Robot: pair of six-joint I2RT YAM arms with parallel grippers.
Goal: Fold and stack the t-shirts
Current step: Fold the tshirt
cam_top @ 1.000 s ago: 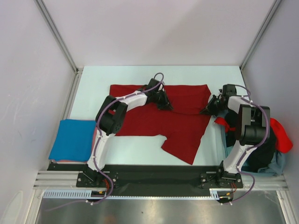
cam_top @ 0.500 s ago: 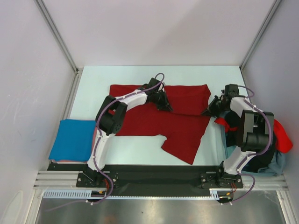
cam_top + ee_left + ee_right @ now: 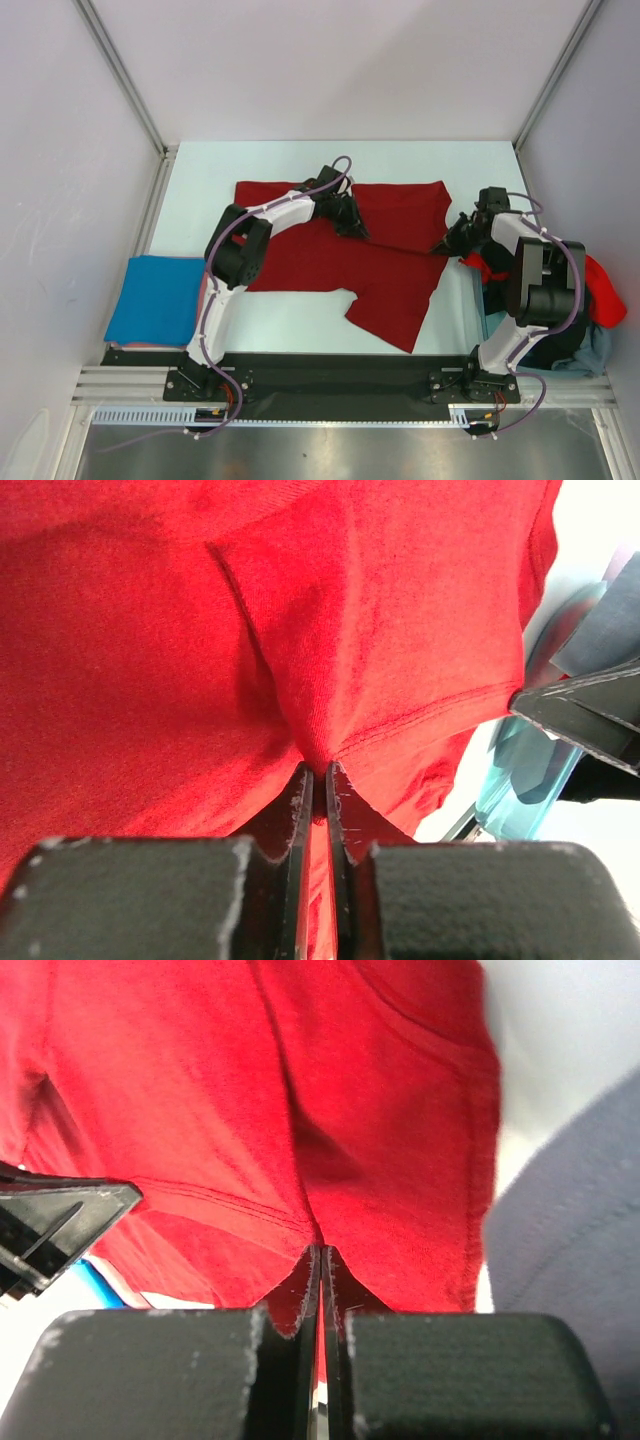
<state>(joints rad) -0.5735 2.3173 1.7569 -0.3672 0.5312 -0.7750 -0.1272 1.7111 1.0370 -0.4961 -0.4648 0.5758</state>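
A dark red t-shirt (image 3: pixel 330 262) lies spread across the table, its far half folded toward me along a crease. My left gripper (image 3: pixel 353 229) is shut on a pinch of that cloth (image 3: pixel 200 630) at the crease's left end, as the left wrist view shows (image 3: pixel 318 770). My right gripper (image 3: pixel 446 243) is shut on the same shirt's right edge (image 3: pixel 200 1090), with the cloth taut at its tips (image 3: pixel 320 1250). A folded bright blue t-shirt (image 3: pixel 155 298) rests at the table's left edge. More t-shirts, black, bright red and pale grey-blue, lie heaped at the right (image 3: pixel 592 300).
White enclosure walls with metal posts stand on three sides. The black base rail (image 3: pixel 330 380) runs along the near edge. The heap of shirts crowds the right arm's base.
My right gripper has shifted slightly toward the near side with the shirt's edge in it. The left gripper has hardly moved.
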